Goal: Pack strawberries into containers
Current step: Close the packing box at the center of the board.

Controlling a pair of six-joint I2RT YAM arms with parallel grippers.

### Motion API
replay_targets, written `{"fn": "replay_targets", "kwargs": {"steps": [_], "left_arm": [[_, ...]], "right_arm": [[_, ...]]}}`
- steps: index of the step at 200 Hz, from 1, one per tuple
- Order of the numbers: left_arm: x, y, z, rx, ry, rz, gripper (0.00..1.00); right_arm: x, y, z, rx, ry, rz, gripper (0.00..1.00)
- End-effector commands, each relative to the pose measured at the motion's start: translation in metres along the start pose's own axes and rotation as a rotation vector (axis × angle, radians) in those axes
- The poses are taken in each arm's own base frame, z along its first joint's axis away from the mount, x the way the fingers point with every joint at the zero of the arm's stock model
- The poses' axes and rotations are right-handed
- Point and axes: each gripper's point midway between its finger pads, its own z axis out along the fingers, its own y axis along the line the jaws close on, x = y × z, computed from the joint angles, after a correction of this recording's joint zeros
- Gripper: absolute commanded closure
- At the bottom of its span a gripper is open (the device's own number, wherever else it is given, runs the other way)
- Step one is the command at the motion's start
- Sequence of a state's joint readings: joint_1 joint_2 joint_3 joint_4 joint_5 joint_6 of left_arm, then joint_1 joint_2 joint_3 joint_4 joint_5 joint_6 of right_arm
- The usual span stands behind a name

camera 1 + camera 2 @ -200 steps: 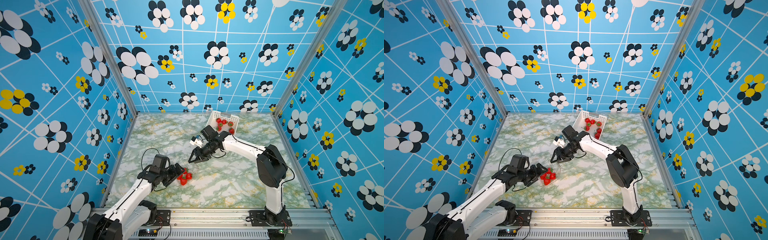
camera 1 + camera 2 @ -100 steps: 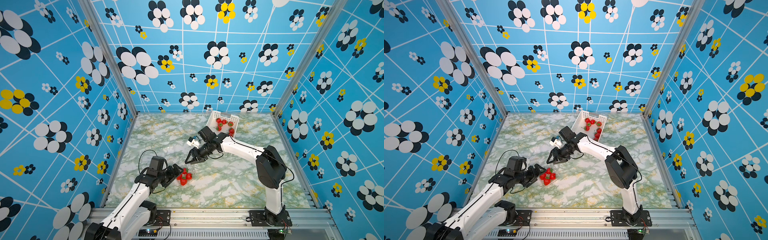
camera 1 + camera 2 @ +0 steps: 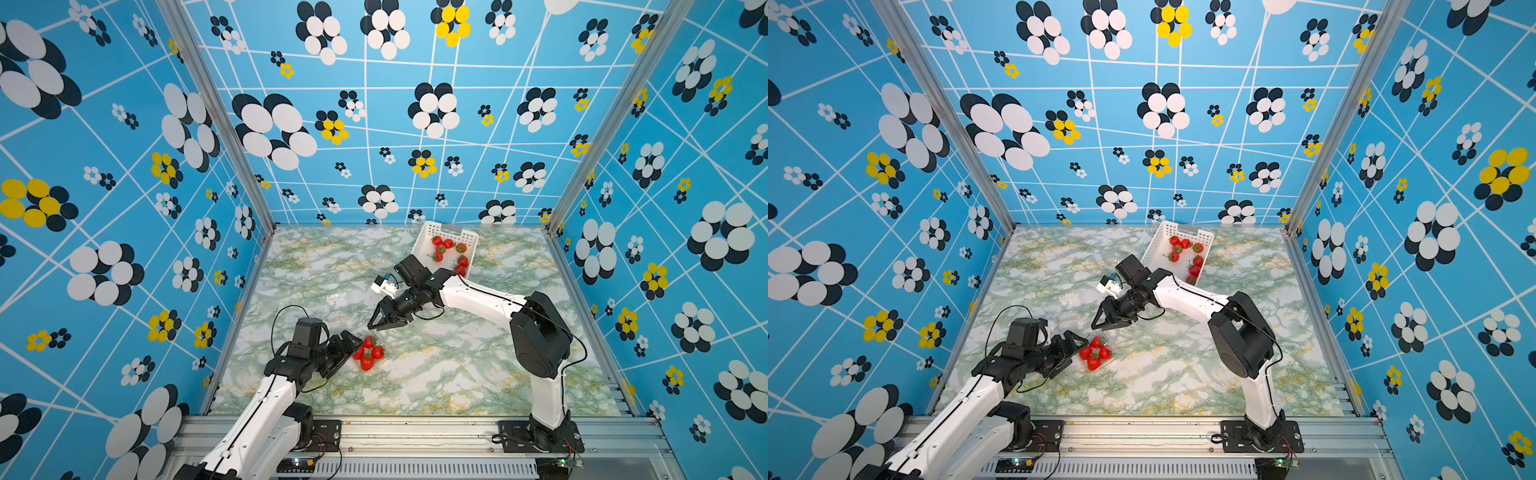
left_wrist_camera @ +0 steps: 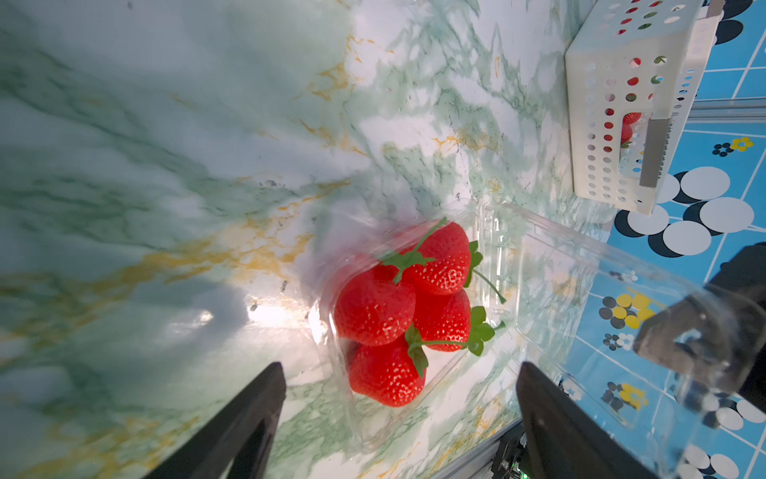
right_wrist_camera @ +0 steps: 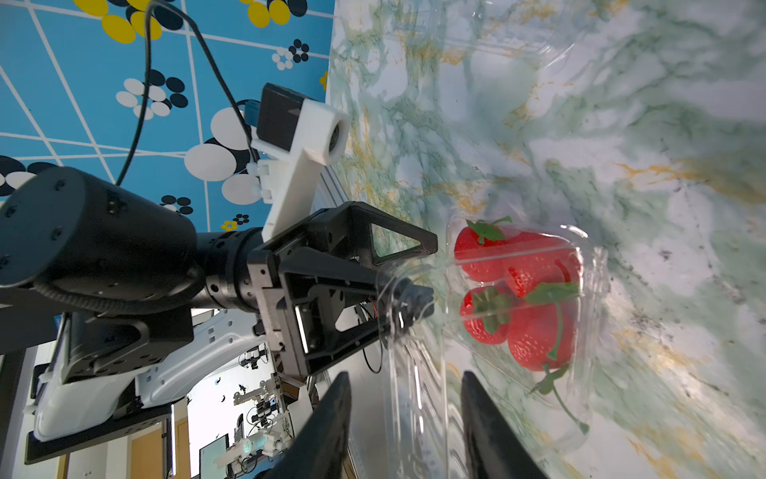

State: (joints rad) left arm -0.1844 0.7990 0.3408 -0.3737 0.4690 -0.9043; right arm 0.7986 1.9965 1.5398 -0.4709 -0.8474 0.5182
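The left gripper point(image 4: 400, 369) fingers stand released before a clear punnet point(image 5: 593, 265) of four strawberries point(image 4: 373, 307). Its lid point(image 5: 414, 352) lies between the right gripper point(image 5: 405, 375) fingers; grasp unclear.

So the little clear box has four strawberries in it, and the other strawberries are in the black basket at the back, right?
Nearly. The basket is white, not black, as both top views show. The rest holds: the clear box has four strawberries in it, and the other strawberries are in that basket at the back.
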Motion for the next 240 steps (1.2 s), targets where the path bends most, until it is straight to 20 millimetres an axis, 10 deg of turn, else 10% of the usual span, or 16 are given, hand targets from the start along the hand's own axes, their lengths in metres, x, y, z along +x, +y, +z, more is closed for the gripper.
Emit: {"fn": "replay_targets", "kwargs": {"steps": [1, 240], "left_arm": [[0.005, 0.006, 0.0, -0.001, 0.021, -0.013, 0.11], [0.006, 0.028, -0.023, -0.023, -0.024, -0.097, 0.13]], "right_arm": [[0.004, -0.004, 0.01, -0.013, 0.019, 0.026, 0.58], [0.018, -0.011, 0.047, -0.015, 0.082, 0.058, 0.63]]}}
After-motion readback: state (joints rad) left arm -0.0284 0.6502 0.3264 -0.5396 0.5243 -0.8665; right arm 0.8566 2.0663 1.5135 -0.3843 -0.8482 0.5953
